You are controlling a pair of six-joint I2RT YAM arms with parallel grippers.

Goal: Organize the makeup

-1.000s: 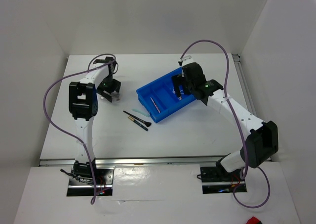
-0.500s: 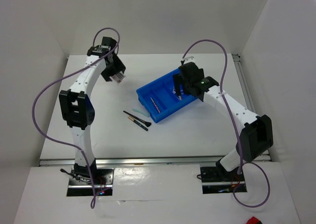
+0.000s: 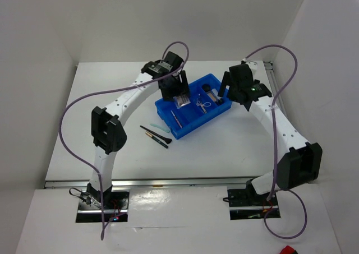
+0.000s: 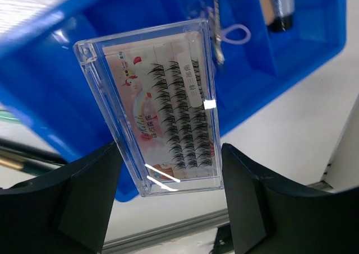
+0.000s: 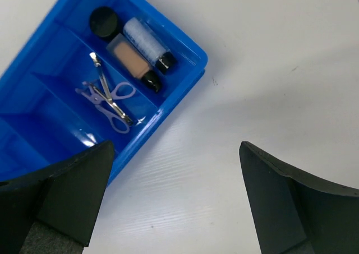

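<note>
Though the overhead view gave little detail, it showed the left gripper [image 3: 180, 94] hanging over the big blue divided plastic tray [image 3: 193, 129]. The right gripper [image 3: 231, 86] stood off past the tray's far corner. Nearer the arm bases than the left gripper, two slim dark brushes [image 3: 154, 136] lay loose on the white table [image 3: 213, 153].

The left wrist view showed what the overhead view could not. The fingers were clamped across the lower end of a flat clear plastic case of false lashes [image 4: 154, 102], tilted over open blue compartments. To my eye, the drop wanted the case squared to a divider and let go low, so it would not bridge a wall.

The right wrist view showed its jaws spread wide with nothing between them, over bare table beside the tray's corner. That view also showed what was filed away beyond its left finger: a black round jar [image 5: 103, 21], a beige tube with a black cap [image 5: 132, 60] and a lilac-handled metal curler [image 5: 109, 105].
</note>
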